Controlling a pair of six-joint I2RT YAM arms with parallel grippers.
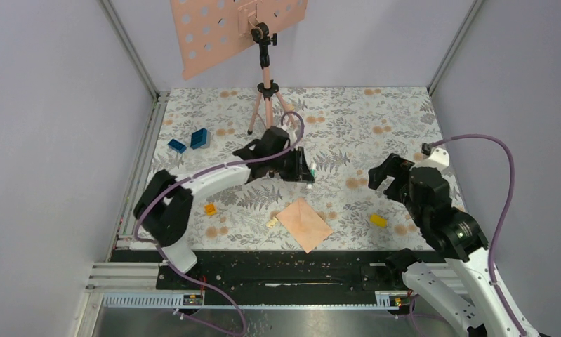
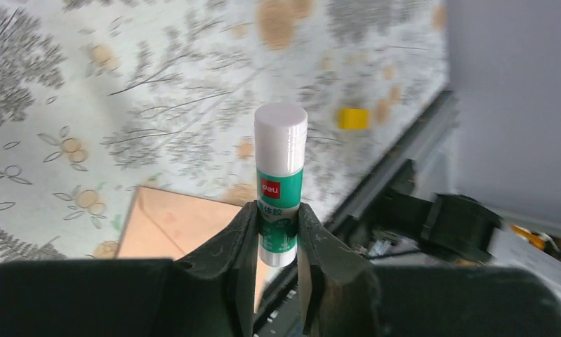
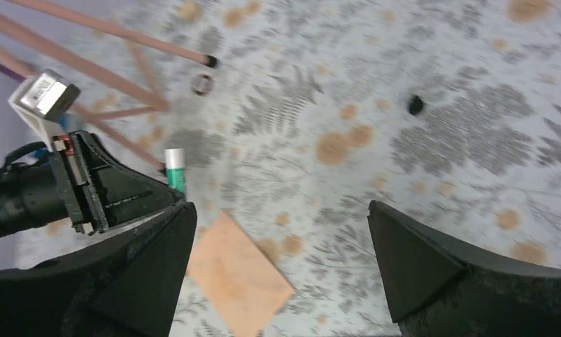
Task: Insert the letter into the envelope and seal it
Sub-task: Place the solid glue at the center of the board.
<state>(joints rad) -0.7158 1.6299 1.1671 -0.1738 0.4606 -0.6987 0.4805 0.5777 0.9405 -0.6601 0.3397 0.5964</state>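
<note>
black fingers (image 2: 221, 256) of the left gripper (image 2: 277, 235) are seen clamped on a green-and-white glue stick (image 2: 280, 175), carried above the floral table (image 1: 375, 112). the envelope (image 1: 304, 223) is laid flat near the table's front edge, between the two arms and touched by neither. the right gripper (image 3: 281, 210) is spread wide, with nothing gripped, off to the envelope's right.

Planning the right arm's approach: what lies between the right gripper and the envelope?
Only bare floral tabletop lies between the right gripper and the envelope, as the top view shows. The yellow block sits off that line.
</note>
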